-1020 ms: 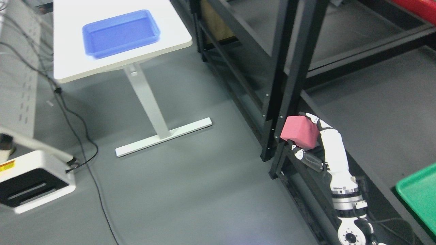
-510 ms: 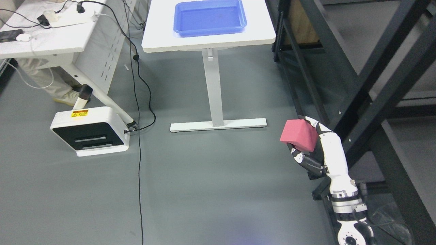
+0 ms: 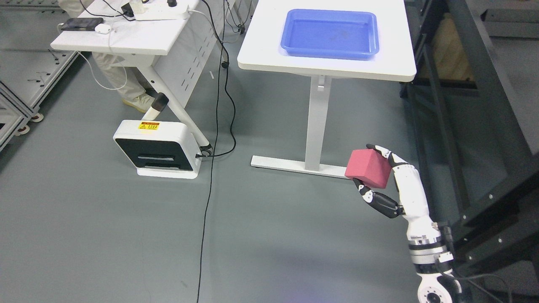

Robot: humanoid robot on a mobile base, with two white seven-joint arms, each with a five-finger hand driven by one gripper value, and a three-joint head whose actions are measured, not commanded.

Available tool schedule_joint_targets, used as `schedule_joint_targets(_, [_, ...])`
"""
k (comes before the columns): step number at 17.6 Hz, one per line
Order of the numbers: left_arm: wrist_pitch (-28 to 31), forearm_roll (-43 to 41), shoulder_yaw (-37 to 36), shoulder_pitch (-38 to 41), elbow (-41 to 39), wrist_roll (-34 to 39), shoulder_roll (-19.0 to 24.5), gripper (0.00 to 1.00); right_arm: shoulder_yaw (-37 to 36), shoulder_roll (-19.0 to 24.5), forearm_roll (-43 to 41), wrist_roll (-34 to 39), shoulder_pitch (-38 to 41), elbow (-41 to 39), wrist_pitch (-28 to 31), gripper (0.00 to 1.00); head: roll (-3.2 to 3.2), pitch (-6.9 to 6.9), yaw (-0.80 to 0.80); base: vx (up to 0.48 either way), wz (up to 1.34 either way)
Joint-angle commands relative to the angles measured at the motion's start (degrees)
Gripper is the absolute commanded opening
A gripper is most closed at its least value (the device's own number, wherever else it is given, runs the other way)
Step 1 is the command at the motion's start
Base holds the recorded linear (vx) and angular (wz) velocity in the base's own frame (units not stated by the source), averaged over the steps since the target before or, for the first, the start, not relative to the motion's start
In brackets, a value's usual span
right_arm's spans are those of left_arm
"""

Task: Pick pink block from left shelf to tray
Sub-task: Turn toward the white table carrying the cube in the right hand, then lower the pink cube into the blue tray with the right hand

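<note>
My right hand (image 3: 379, 176) is shut on the pink block (image 3: 367, 168) and holds it in the air above the grey floor, at the lower right of the head view. The blue tray (image 3: 331, 33) is empty and sits on a white table (image 3: 261, 59) at the top, well beyond the block. The black shelf frame (image 3: 476, 105) stands to the right of my arm. My left arm does not show.
The table's white leg and foot (image 3: 313, 139) stand just left of the block. A white and black box (image 3: 158, 149) and a black cable (image 3: 210, 176) lie on the floor at left. A second white desk (image 3: 139, 38) with a person's legs (image 3: 122, 82) under it is at upper left.
The whole picture has shifted, so the camera has turned: the table and tray now sit closer to the middle and the shelf lies further right. The block stays in my right hand.
</note>
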Motion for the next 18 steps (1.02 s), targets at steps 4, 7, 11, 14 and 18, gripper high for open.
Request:
schedule_joint_targets(4, [-0.02, 0.0, 0.0, -1.67, -1.0, 0.04, 1.0, 1.0, 0.45, -1.0, 0.08, 0.07, 0.12, -0.05, -0.01, 0.04, 0.0, 0.0, 0.0, 0.276, 0.24])
schedule_joint_targets(7, [-0.02, 0.0, 0.0, -1.67, -1.0, 0.04, 1.0, 1.0, 0.45, -1.0, 0.08, 0.07, 0.12, -0.05, -0.01, 0.04, 0.0, 0.0, 0.0, 0.322, 0.03])
schedule_joint_targets(11, [-0.02, 0.0, 0.0, -1.67, -1.0, 0.04, 1.0, 1.0, 0.54, -1.0, 0.08, 0.07, 0.12, -0.05, -0.01, 0.04, 0.0, 0.0, 0.0, 0.328, -0.11])
schedule_joint_targets(14, [-0.02, 0.0, 0.0, -1.67, -1.0, 0.04, 1.0, 1.0, 0.54, -1.0, 0.69, 1.3, -0.06, -0.05, 0.17, 0.04, 0.0, 0.0, 0.0, 0.318, -0.12])
schedule_joint_targets(18, [-0.02, 0.0, 0.0, -1.67, -1.0, 0.04, 1.0, 1.0, 0.54, -1.0, 0.69, 3.41, -0.32, 0.04, 0.52, 0.04, 0.0, 0.0, 0.0, 0.31, -0.09])
